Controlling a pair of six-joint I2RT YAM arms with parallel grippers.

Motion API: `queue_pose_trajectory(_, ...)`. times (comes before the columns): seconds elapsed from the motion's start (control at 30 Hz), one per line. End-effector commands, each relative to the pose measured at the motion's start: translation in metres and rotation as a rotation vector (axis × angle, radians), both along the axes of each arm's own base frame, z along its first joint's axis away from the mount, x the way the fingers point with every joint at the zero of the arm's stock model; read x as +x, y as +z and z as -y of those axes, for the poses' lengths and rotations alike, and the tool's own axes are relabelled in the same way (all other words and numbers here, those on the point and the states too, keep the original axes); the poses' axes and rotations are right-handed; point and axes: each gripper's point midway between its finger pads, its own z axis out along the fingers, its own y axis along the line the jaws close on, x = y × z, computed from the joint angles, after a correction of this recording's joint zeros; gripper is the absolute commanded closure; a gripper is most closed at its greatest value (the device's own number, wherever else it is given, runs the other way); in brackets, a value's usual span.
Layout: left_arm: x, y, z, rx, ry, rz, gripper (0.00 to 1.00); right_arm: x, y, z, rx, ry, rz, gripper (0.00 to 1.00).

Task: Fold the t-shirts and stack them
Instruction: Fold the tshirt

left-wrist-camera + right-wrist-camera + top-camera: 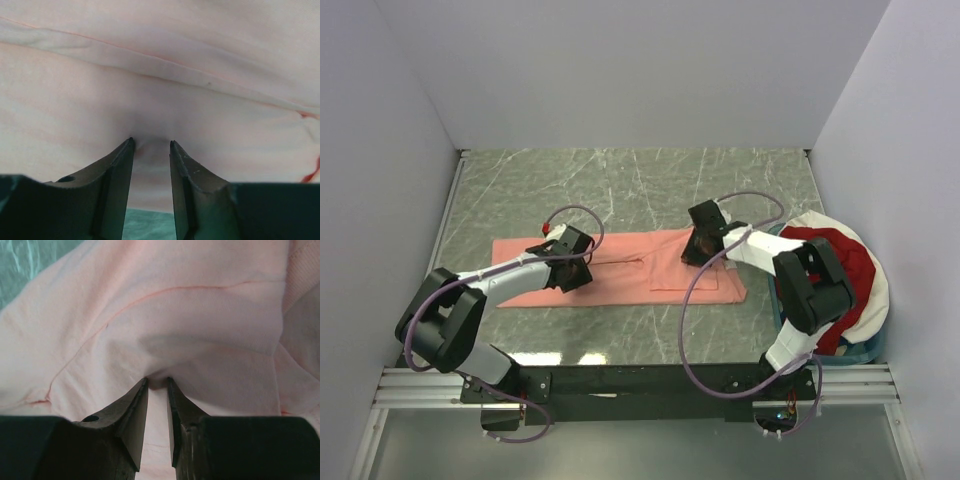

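Observation:
The salmon-pink t-shirt (620,282) lies as a long flat strip across the middle of the green marbled table. It fills the left wrist view (165,95) and the right wrist view (200,325). My left gripper (564,270) is down on its left-middle part, and its jaws (151,142) are opening around a small pucker of the cloth. My right gripper (696,252) is down on the right part, and its jaws (156,380) are nearly closed on a bunched fold. The dark red t-shirt (840,262) lies crumpled in the basket on the right.
The teal-rimmed round basket (883,300) stands at the right edge next to the right arm, with white cloth in it as well. White walls close in the table on the left, back and right. Bare tabletop (620,190) lies behind the shirt.

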Motion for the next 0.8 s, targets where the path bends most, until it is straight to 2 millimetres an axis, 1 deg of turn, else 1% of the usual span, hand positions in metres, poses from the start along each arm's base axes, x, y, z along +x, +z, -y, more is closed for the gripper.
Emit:
queue_pose_trajectory(0.0,-0.007,-0.005,0.009,-0.046,0.05,-0.017,0.59,0.007,-0.009,0.016,-0.091,0.03,-0.06,0.71)
queue_pose_trajectory(0.03,-0.008,-0.006,0.016,-0.073,0.06,-0.027,0.59,0.022,0.001,0.013,-0.095,0.051,-0.036,0.71)
queue_pose_trajectory(0.07,-0.006,-0.005,0.021,-0.095,0.062,-0.026,0.59,0.029,0.003,0.015,-0.105,0.053,-0.037,0.71)
queue_pose_trajectory(0.1,-0.005,-0.004,0.027,-0.118,0.063,-0.026,0.59,0.029,-0.006,0.017,-0.132,0.064,-0.083,0.71)
queue_pose_trajectory(0.13,-0.003,-0.006,0.036,-0.144,0.07,-0.031,0.59,0.049,0.008,0.013,-0.138,0.082,-0.045,0.71)
queue_pose_trajectory(0.17,-0.001,-0.004,0.044,-0.171,0.07,-0.036,0.59,0.057,0.011,0.012,-0.148,0.086,-0.047,0.71)
queue_pose_trajectory(0.2,-0.001,-0.003,0.054,-0.193,0.07,-0.043,0.59,0.071,0.015,0.01,-0.163,0.086,-0.049,0.71)
queue_pose_trajectory(0.27,0.005,-0.005,0.068,-0.212,0.071,-0.059,0.59,0.083,0.015,0.008,-0.178,0.1,-0.05,0.71)
queue_pose_trajectory(0.3,0.004,-0.006,0.076,-0.226,0.077,-0.072,0.58,0.095,0.015,0.003,-0.176,0.11,-0.056,0.71)
queue_pose_trajectory(0.33,0.003,-0.013,0.081,-0.227,0.078,-0.093,0.58,0.101,0.014,0.001,-0.178,0.121,-0.056,0.71)
queue_pose_trajectory(0.37,0.009,-0.009,0.092,-0.256,0.073,-0.085,0.58,0.105,0.002,-0.001,-0.181,0.134,-0.081,0.71)
queue_pose_trajectory(0.4,0.006,-0.01,0.102,-0.281,0.068,-0.106,0.58,0.118,0.012,-0.006,-0.166,0.142,-0.062,0.71)
queue_pose_trajectory(0.43,0.006,-0.01,0.111,-0.299,0.06,-0.117,0.58,0.123,0.01,-0.008,-0.168,0.161,-0.068,0.71)
queue_pose_trajectory(0.47,0.01,-0.012,0.122,-0.316,0.055,-0.129,0.58,0.126,-0.002,-0.011,-0.166,0.177,-0.095,0.71)
queue_pose_trajectory(0.5,0.008,-0.011,0.134,-0.34,0.045,-0.144,0.58,0.141,0.009,-0.016,-0.157,0.185,-0.065,0.71)
queue_pose_trajectory(0.53,0.007,-0.019,0.141,-0.337,0.037,-0.164,0.58,0.149,0.009,-0.016,-0.163,0.197,-0.059,0.71)
queue_pose_trajectory(0.57,0.015,-0.01,0.154,-0.359,0.025,-0.145,0.58,0.153,-0.006,-0.014,-0.178,0.201,-0.086,0.71)
queue_pose_trajectory(0.6,0.011,-0.01,0.166,-0.371,0.004,-0.166,0.58,0.167,0.006,-0.017,-0.175,0.205,-0.063,0.71)
queue_pose_trajectory(0.63,0.012,-0.01,0.174,-0.376,-0.007,-0.169,0.58,0.173,0.006,-0.016,-0.176,0.213,-0.059,0.71)
queue_pose_trajectory(0.67,0.015,-0.009,0.188,-0.39,-0.023,-0.172,0.58,0.177,-0.008,-0.015,-0.181,0.217,-0.08,0.71)
queue_pose_trajectory(0.7,0.01,-0.009,0.2,-0.402,-0.043,-0.182,0.58,0.188,0.001,-0.018,-0.164,0.223,-0.051,0.71)
queue_pose_trajectory(0.73,0.01,-0.008,0.214,-0.427,-0.063,-0.195,0.58,0.194,0.002,-0.018,-0.157,0.235,-0.038,0.71)
queue_pose_trajectory(0.77,0.008,-0.008,0.224,-0.438,-0.078,-0.203,0.58,0.2,0.003,-0.018,-0.158,0.239,-0.022,0.7)
